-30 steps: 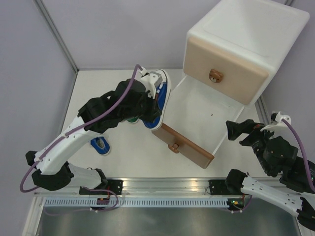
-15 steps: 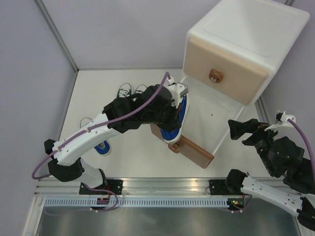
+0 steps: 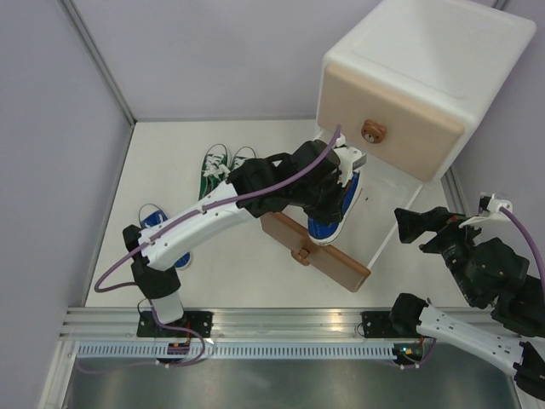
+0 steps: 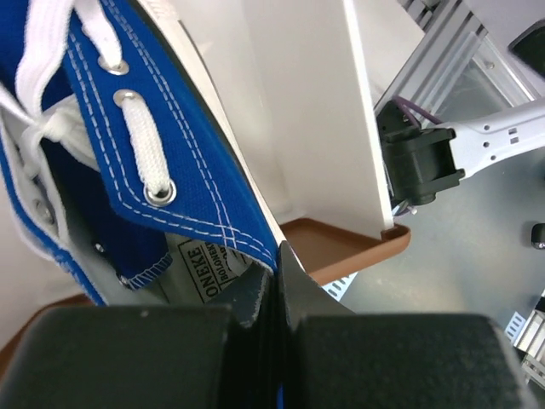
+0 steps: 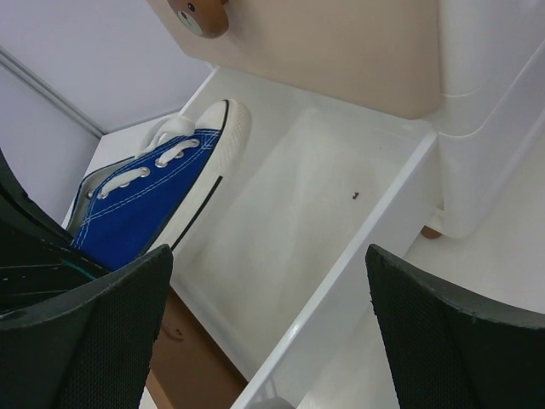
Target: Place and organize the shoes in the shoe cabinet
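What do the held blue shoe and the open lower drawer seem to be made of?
Blue shoe: matte woven canvas, by its white stitching and metal-looking eyelets; the toe cap looks like smooth rubber. Lower drawer: probably moulded plastic, its white inside smooth with soft sheen; the brown front looks similar.

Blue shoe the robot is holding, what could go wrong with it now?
The left gripper pinches only the thin side edge of the blue shoe, so the shoe might slip out and tumble. It also hangs tilted over the open brown drawer, close to the drawer's front panel. The heel could catch there, or the shoe could land crooked.
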{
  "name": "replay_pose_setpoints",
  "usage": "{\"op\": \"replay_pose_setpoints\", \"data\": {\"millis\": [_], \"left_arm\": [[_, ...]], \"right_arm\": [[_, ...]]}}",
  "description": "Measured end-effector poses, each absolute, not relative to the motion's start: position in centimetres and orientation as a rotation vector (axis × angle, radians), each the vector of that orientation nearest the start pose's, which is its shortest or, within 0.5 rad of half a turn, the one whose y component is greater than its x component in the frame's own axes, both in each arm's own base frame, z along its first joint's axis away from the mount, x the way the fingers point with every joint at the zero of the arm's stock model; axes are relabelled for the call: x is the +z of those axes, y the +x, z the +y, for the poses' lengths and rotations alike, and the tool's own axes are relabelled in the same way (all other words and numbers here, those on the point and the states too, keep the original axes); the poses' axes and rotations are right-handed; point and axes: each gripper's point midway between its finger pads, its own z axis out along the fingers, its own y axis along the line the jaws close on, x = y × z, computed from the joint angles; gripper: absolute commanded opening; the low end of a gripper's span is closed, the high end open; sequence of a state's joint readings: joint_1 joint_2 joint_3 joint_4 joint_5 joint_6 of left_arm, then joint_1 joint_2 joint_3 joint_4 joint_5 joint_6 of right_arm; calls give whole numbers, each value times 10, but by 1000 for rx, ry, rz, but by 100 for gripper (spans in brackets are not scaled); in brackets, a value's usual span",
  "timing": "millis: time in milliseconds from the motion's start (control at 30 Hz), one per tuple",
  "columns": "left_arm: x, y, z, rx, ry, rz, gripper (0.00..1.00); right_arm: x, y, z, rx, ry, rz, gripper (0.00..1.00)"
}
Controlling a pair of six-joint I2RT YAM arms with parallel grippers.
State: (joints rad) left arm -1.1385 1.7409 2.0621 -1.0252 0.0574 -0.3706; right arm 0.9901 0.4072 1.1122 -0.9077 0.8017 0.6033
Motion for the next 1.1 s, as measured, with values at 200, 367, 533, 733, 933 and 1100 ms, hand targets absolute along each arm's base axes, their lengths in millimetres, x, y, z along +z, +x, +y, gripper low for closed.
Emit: {"op": "replay_pose_setpoints", "data": {"millis": [200, 367, 533, 733, 933, 1100], "left_arm": [[314, 166, -429, -844, 998, 2216, 2], [301, 176, -433, -830, 1016, 2237, 2], [297, 189, -434, -808, 1044, 2219, 2], [276, 200, -442, -739, 1159, 2182, 2], [258, 209, -447, -674, 1240, 2157, 2], [254, 209, -450, -675, 1254, 2159, 2]], "right_arm": [[347, 159, 45, 495, 244, 1710, 98], [348, 157, 44, 511, 250, 1704, 98], [347, 157, 45, 510, 248, 1706, 98], [345, 158, 45, 506, 246, 1710, 98], [345, 158, 45, 503, 247, 1709, 98], [345, 158, 44, 502, 249, 1708, 98]]}}
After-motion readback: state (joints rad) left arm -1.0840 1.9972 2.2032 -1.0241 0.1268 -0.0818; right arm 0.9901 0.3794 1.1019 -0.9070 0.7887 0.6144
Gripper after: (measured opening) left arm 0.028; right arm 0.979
